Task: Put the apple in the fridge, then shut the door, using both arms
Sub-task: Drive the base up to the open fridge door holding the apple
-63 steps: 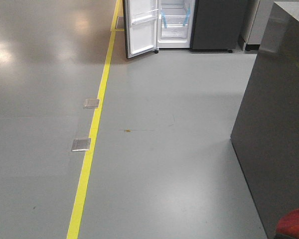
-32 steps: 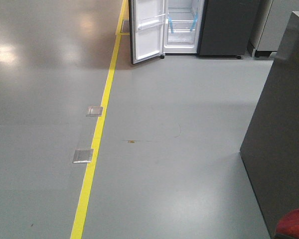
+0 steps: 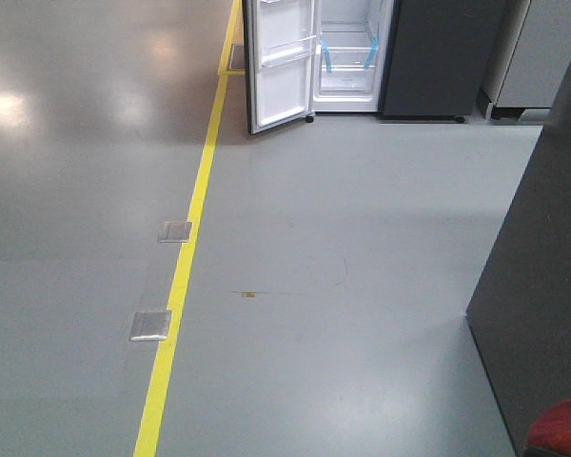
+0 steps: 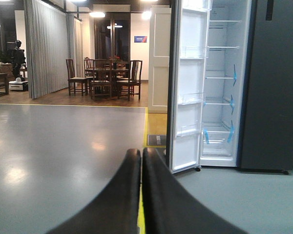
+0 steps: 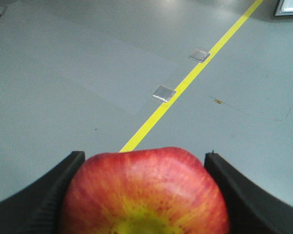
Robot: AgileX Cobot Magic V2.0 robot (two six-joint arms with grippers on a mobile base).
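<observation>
The fridge stands far ahead at the top of the front view, its white inside showing glass shelves and blue tape. Its door hangs open to the left, white inner side with clear bins facing right. The left wrist view shows the same fridge and door across bare floor. My left gripper is shut with nothing in it. My right gripper is partly open around the red and yellow apple, held above the floor. The apple also peeks in at the bottom right of the front view.
A yellow floor line runs toward the fridge, with two metal floor plates beside it. A dark grey counter panel stands close on the right. Beyond the fridge are a wooden table with chairs and curtains.
The floor plates and the marks on the floor have slid down the front view, and the fridge looks a little nearer. The apple stays in the right gripper.
</observation>
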